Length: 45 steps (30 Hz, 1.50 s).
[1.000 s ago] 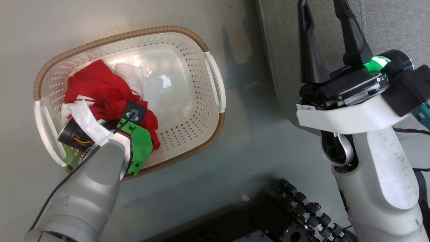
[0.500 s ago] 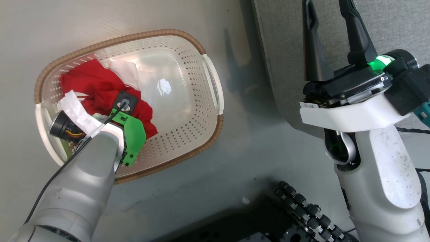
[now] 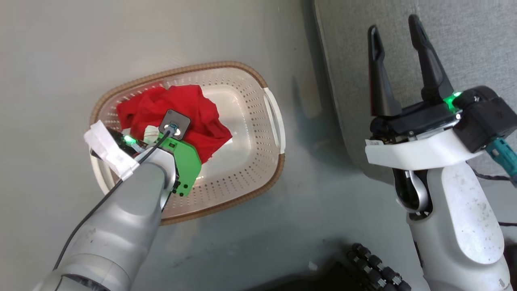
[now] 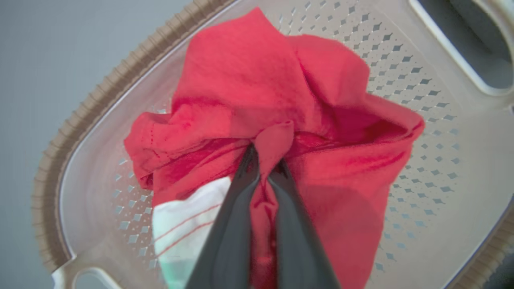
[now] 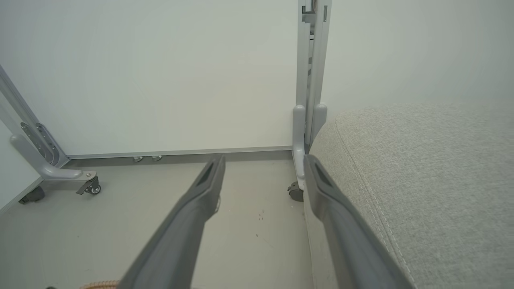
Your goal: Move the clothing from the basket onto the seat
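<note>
Left pincer clamped on red clothing in the basket; right pincer spread wide, empty, by the seat's edge.

Head view: basket, floor, seat seen steeply from above. Left wrist: aimed down into basket, very close on clothing. Right wrist: held low, aimed level; seat and floor shared with head.
</note>
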Motion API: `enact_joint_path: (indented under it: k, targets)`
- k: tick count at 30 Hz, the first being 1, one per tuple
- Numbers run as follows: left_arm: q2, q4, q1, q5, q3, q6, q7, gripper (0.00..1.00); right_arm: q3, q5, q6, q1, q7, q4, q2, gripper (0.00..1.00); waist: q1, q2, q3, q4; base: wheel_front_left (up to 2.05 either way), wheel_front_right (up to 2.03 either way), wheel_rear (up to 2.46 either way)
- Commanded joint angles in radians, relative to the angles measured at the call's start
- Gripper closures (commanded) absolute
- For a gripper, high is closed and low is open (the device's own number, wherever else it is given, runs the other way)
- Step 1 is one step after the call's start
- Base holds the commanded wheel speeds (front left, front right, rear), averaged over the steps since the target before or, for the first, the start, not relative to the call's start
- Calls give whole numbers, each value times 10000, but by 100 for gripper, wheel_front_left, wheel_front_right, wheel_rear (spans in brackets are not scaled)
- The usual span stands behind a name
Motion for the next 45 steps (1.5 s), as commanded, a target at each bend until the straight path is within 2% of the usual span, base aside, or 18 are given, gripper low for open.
enact_joint_path:
  k: [1, 11, 16, 19, 25, 30, 45]
  targets:
    - [-66, -81, 192, -81, 3, -11, -149, 100, -36, -93, 2, 182, -34, 53, -26, 0, 0, 0, -759, 498, 0, 0, 0]
    - [-175, -1240, 893, -879, 420, 51, -1501, 100, -349, -545, 1, 1192, -34, 475, -28, 0, 0, 0, -2552, 1169, 0, 0, 0]
    - [-162, -2515, 1317, -1252, 848, 163, -1710, 100, -395, -651, 1, 1713, -34, 723, -29, 0, 0, 0, -3396, 1402, 0, 0, 0]
    - [7, -3736, 1645, -1341, 1258, 264, -1712, 100, -394, -665, 1, 1957, -34, 867, -28, 0, 0, 0, -3821, 1504, 0, 0, 0]
    - [455, -6510, 2586, -1097, 2083, 462, -1707, 100, -269, -709, 1, 2322, -29, 1062, -32, 0, 0, 0, -4494, 1632, 0, 0, 0]
    - [612, -8283, 3358, -896, 2663, 373, -1704, 100, -187, -715, 1, 2556, 74, 1156, -52, 0, 0, 0, -4991, 1688, 0, 0, 0]
    - [453, -11531, 5535, -165, 3699, 3, -1697, 100, 152, -693, 1, 3471, 675, 898, -107, 0, 0, 0, -6417, 1728, 0, 0, 0]
